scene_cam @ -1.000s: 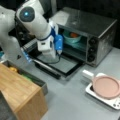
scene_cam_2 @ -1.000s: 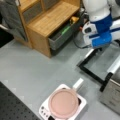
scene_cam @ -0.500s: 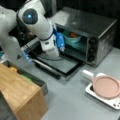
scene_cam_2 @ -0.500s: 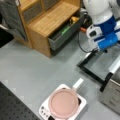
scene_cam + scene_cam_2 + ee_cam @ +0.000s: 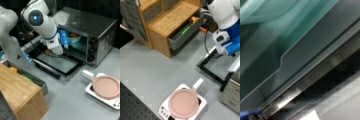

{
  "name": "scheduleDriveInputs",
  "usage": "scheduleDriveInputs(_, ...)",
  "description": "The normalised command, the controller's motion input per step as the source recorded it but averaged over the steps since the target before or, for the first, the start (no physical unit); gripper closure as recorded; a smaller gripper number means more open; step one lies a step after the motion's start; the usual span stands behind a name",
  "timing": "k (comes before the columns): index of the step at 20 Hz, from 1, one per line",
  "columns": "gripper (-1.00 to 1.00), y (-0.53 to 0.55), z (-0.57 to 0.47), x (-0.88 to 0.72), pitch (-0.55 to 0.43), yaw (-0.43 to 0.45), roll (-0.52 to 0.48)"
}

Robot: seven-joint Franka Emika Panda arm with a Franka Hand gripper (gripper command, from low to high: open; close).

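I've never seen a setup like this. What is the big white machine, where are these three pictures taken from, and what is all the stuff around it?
The white machine is a robot arm. Its end effector, the blue-tipped grasping part, reaches into an open toaster oven, close to a teal bowl inside; it is open and holds nothing. Two pictures come from cameras off the arm, looking at the grey table from different sides. The third comes from a camera on the arm's wrist, so it shows only a close view of the teal bowl and the oven's edge. In both front views, a pink pan sits on a small white stove, and a wooden cabinet has an open drawer holding small items.
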Motion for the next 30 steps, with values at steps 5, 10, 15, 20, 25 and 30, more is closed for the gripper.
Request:
scheduleDriveInputs(5,-1.0,0.09,-0.2,0.11,-0.011,0.102,0.224)
scheduleDriveInputs(10,-1.0,-0.03,-0.18,0.0,-0.01,0.07,0.197)
scheduleDriveInputs(15,-1.0,0.0,-0.21,-0.05,0.001,0.02,0.279)
scheduleDriveInputs(20,-1.0,0.04,-0.27,-0.07,0.002,-0.002,0.288)
scheduleDriveInputs(25,-1.0,0.08,-0.22,-0.1,-0.016,-0.033,0.236)
scheduleDriveInputs(30,-1.0,0.11,-0.07,-0.13,-0.026,-0.079,0.147)
